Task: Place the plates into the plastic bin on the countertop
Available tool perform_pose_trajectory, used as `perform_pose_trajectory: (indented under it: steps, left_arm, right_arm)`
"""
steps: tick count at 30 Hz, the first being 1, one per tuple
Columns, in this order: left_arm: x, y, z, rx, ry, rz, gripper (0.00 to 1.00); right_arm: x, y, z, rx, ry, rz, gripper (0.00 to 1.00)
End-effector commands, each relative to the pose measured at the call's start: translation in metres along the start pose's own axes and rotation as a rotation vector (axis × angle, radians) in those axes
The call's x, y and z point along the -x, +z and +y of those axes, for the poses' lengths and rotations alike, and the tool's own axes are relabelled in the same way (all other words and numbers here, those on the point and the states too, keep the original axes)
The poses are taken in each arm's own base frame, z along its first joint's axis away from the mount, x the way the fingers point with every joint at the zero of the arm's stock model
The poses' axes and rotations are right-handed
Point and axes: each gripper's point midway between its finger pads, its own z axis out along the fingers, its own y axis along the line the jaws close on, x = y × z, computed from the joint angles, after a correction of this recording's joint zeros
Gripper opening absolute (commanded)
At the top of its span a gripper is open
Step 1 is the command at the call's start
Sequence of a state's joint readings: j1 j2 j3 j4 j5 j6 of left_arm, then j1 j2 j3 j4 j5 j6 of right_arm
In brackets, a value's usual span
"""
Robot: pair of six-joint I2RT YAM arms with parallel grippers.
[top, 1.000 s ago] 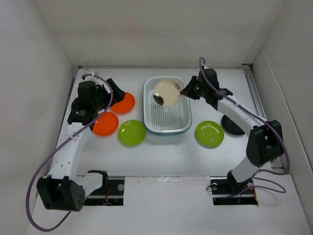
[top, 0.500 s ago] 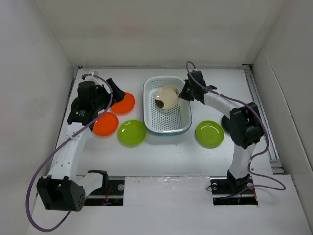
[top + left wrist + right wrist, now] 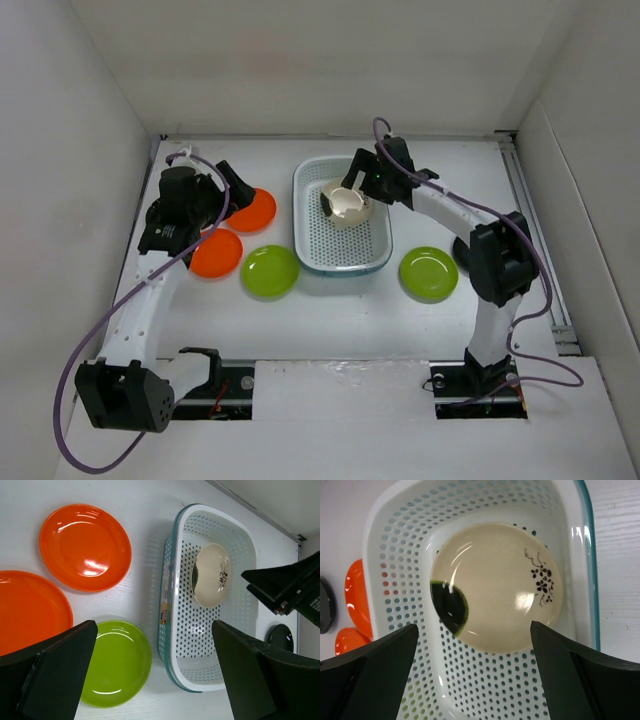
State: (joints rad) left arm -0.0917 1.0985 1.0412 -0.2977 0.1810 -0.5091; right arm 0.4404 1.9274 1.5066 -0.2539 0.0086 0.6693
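**Desk:** While the right gripper [image 3: 474, 626] hangs over the plastic bin [image 3: 298, 222], why do its jaws stand so wide?

**Photographer:** It looks like a release. The cream plate [image 3: 500, 585] lies free at the bin's far end, seemingly tipped against the wall, with nothing gripping it.

**Desk:** And the left gripper [image 3: 154, 630]?

**Photographer:** Also spread wide and empty, poised above the two orange plates [image 3: 252, 210], probably lining up its own pick. Two green plates [image 3: 269, 270] and a black plate [image 3: 280, 637] (half hidden behind the right arm) wait on the countertop [image 3: 330, 310].

**Desk:** What has changed from a second ago?

**Photographer:** Back then the right jaws pinched that cream plate over the bin. They have since reached in and let go. The left arm has not stirred.
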Motion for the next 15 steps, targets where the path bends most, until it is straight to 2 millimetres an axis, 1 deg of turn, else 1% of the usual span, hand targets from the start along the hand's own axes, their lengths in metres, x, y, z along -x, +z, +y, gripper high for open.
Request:
perform_pose_trajectory:
  steps: [1, 2, 3, 4, 5, 7, 8, 9, 10, 11, 12, 13, 14, 15]
  left_arm:
    - [-0.015, 0.0, 0.012, 0.044, -0.09, 0.021, 0.99]
    - [-0.021, -0.007, 0.014, 0.048, -0.115, 0.026, 0.99]
    - [-0.027, -0.01, 0.016, 0.054, -0.142, 0.033, 0.99]
    - [-0.038, -0.018, 0.02, 0.063, -0.193, 0.042, 0.99]
    - [-0.043, -0.021, 0.022, 0.064, -0.215, 0.042, 0.99]
    - [-0.061, -0.027, 0.033, 0.096, -0.263, 0.063, 0.99]
    - [-0.082, -0.025, 0.045, 0.127, -0.311, 0.095, 0.99]
    - [-0.091, -0.032, 0.042, 0.097, -0.325, 0.098, 0.99]
    - [-0.1, -0.033, 0.044, 0.093, -0.346, 0.102, 0.99]
    - [-0.12, -0.032, 0.052, 0.108, -0.368, 0.133, 0.99]
    - [-0.125, -0.034, 0.055, 0.115, -0.381, 0.128, 0.99]
    - [-0.126, -0.038, 0.057, 0.117, -0.408, 0.107, 0.99]
    - [-0.129, -0.039, 0.061, 0.132, -0.417, 0.105, 0.99]
    - [-0.137, -0.039, 0.068, 0.154, -0.418, 0.114, 0.99]
  right_arm:
    - [0.05, -0.061, 0.053, 0.105, -0.036, -0.151, 1.0]
    - [0.056, -0.071, 0.055, 0.108, -0.034, -0.169, 1.0]
    - [0.056, -0.081, 0.061, 0.126, -0.05, -0.179, 1.0]
    - [0.065, -0.105, 0.071, 0.142, -0.065, -0.221, 1.0]
    - [0.071, -0.117, 0.076, 0.159, -0.063, -0.242, 1.0]
    - [0.062, -0.135, 0.082, 0.178, -0.086, -0.234, 1.0]
    - [0.068, -0.154, 0.085, 0.201, -0.092, -0.264, 1.0]
    - [0.064, -0.162, 0.092, 0.231, -0.111, -0.266, 1.0]
    - [0.058, -0.165, 0.088, 0.234, -0.113, -0.253, 1.0]
    - [0.052, -0.17, 0.092, 0.254, -0.12, -0.243, 1.0]
    - [0.056, -0.183, 0.094, 0.275, -0.118, -0.269, 1.0]
    - [0.055, -0.188, 0.096, 0.296, -0.12, -0.271, 1.0]
    - [0.048, -0.188, 0.093, 0.299, -0.123, -0.255, 1.0]
    - [0.049, -0.197, 0.093, 0.309, -0.122, -0.268, 1.0]
